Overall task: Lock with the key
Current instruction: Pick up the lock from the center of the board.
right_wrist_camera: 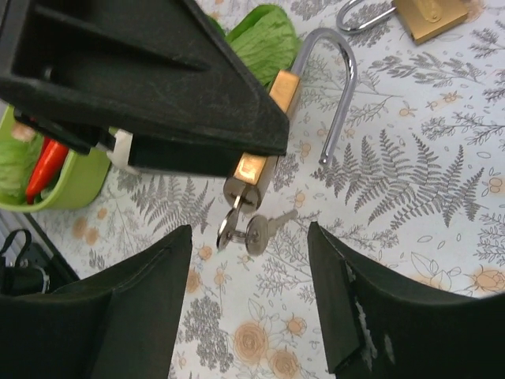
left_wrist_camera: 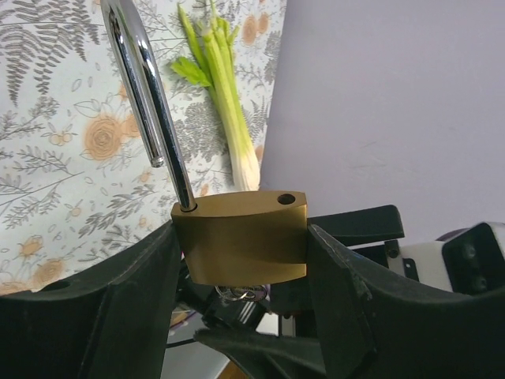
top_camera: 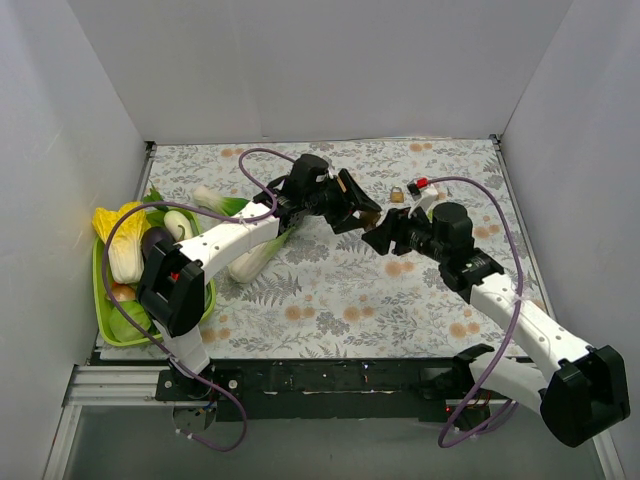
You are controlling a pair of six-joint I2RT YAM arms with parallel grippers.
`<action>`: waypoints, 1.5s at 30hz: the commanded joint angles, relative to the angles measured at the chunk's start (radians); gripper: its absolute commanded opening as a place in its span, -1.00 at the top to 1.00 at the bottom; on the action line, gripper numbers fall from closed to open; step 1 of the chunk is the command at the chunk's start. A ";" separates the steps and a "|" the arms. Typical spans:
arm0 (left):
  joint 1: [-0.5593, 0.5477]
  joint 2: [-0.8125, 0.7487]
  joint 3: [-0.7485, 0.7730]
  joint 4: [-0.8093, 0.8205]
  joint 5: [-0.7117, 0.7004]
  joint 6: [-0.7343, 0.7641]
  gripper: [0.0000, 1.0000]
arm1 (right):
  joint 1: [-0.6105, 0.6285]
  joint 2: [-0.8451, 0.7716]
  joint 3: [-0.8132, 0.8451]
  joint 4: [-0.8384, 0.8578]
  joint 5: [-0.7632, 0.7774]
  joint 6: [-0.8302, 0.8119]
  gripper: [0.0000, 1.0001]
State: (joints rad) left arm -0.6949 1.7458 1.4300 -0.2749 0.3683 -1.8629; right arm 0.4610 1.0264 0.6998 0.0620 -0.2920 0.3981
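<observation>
- Above the floral counter [top_camera: 330,300], the left claw [top_camera: 356,212] clamps a brass padlock [left_wrist_camera: 241,241], chrome shackle [left_wrist_camera: 146,87] open.
- Unlike the top view, the right wrist view shows its silver key [right_wrist_camera: 258,230] within the released right claw [right_wrist_camera: 248,300].

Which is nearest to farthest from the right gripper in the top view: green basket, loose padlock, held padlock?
1. Held padlock: directly ahead of the jaws, keys hanging.
2. Loose padlock: on the table just beyond.
3. Green basket: far left edge.
</observation>
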 commanded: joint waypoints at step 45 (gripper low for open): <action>0.231 -0.207 -0.187 0.292 0.384 0.356 -0.96 | -0.062 0.035 0.170 -0.005 -0.033 -0.014 0.97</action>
State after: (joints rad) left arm -0.5808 1.6577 1.2419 -0.0036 0.5529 -1.8874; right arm 0.4492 1.1255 0.7826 0.0517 -0.1650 0.4126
